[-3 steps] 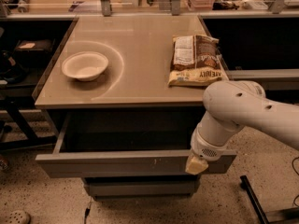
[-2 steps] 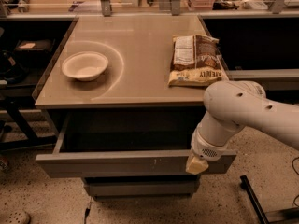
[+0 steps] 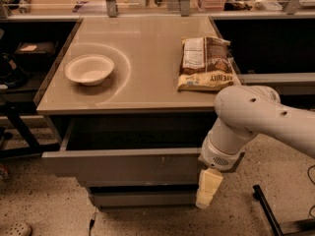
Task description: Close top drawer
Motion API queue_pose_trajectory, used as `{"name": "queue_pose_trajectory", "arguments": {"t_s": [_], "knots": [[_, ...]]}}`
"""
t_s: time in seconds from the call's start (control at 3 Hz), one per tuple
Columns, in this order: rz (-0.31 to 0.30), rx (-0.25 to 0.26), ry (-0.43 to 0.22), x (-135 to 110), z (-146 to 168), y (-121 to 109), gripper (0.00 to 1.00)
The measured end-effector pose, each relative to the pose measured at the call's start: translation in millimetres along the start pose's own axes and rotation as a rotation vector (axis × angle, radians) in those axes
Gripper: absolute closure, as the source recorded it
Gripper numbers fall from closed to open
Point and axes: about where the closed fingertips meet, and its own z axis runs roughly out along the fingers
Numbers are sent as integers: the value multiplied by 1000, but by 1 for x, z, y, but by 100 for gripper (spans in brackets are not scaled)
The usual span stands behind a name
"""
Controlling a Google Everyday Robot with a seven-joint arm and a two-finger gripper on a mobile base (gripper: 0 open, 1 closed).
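1. The wide, shallow grey metal top drawer [image 3: 118,163] stands pulled out from under the tan tabletop [image 3: 147,43], its flat front well forward of the cabinet and a dark hollow showing behind it
2. The robot's cream-coloured hand [image 3: 208,188] hangs pointing down at the right end of that front, below the bulky white arm [image 3: 256,117]; I cannot tell whether it is spread or pressed together, nor whether it touches the metal
3. Main risk: the hand sits far right of centre, so a push from there could skew the drawer on its runners and jam it part-way
4. Second risk: the hand is low, reaching below the front's bottom edge, so it could slide under and meet the narrower grey drawer front [image 3: 142,198] beneath, leaving the top one open
5. Lesser risk: a hard shove could jolt the cabinet and shift the shallow white bowl [image 3: 89,69] or the brown-and-yellow snack bag [image 3: 205,63], which lies near the tabletop's right edge
6. Hidden: the arm covers the drawer's right end and corner; the inside is too dark to show any contents; the runners are out of sight; the arm runs off the right border, and the base is not in view
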Motion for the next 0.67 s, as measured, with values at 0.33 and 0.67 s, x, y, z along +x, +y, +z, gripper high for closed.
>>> {"name": "queue_pose_trajectory", "arguments": {"t_s": [0.33,0.67], "knots": [[0,0,0,0,0,0,0],[0,0,0,0,0,0,19]]}}
